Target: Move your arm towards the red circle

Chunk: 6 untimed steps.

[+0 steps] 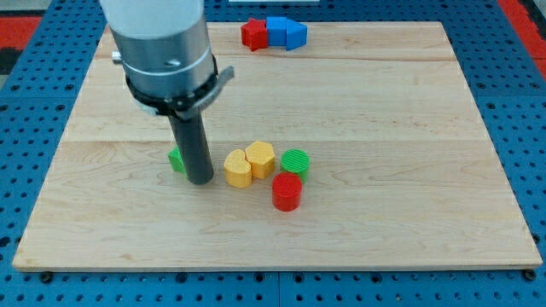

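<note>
The red circle (287, 192) is a short red cylinder on the wooden board (384, 128), a little below the middle. My tip (200, 181) rests on the board to the view's left of it, about a hundred pixels away. Between them lie two yellow blocks (239, 168) (260, 158), touching each other. A green circle (295, 161) sits just above the red circle. A small green block (177, 159) peeks out from behind the rod on its left side, mostly hidden.
A red star-like block (253, 33) and a blue block (286, 32) touch each other at the board's top edge. The arm's grey body (162, 51) covers the board's upper left. Blue pegboard surrounds the board.
</note>
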### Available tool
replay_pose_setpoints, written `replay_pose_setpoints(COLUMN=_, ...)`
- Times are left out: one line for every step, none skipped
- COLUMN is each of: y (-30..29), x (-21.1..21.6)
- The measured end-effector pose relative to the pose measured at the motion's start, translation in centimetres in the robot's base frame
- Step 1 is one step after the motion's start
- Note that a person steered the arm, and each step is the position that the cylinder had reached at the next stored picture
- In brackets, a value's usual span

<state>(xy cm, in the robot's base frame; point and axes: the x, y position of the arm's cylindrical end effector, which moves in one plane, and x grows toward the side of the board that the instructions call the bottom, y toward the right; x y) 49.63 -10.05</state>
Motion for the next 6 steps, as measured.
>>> replay_pose_setpoints(y=-1.9, x=-1.6)
replay_pose_setpoints(y=-3.1, x=-2.7)
replay_pose_setpoints(y=-3.3, x=-2.8)
replay_pose_setpoints(y=-2.7, x=-0.4)
replay_pose_setpoints(y=-0.4, x=3.7)
replay_pose_setpoints(y=7.0, x=4.1)
